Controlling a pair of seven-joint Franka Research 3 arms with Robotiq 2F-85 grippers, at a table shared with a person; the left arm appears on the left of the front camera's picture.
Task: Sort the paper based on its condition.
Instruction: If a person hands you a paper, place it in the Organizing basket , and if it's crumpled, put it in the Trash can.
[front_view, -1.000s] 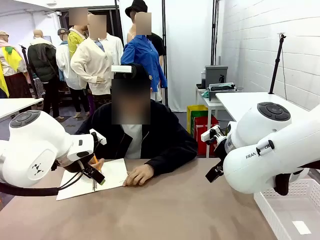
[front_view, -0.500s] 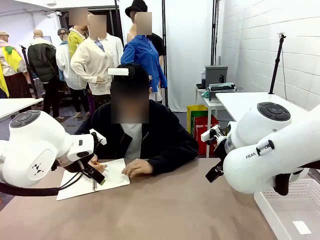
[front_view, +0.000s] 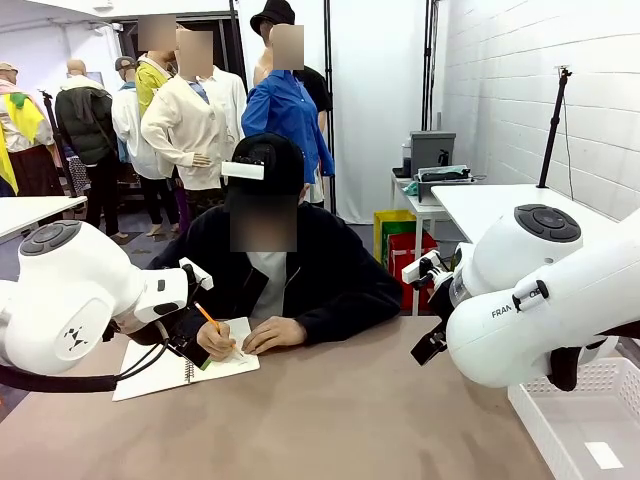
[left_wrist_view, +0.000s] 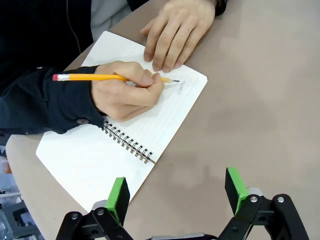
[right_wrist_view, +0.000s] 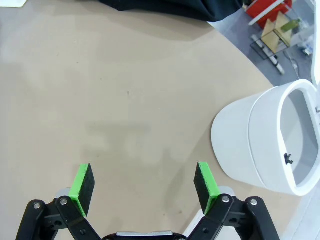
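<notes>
Notebook (left_wrist_view: 85, 165) page flat, white, lined, pencil (left_wrist_view: 95, 77) on it; left fingers (left_wrist_view: 118, 196), right fingers (right_wrist_view: 83, 184) open, empty.

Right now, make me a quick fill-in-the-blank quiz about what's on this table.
The person's hand writes in the notebook with a yellow ___.
The left gripper, near the notebook's edge, stands ___.
The right gripper hangs over bare table beside a ___ bin.
Missing: pencil; open; white.

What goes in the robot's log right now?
hand: writing in notebook with pencil | left gripper: open by notebook | right gripper: open above table
</notes>
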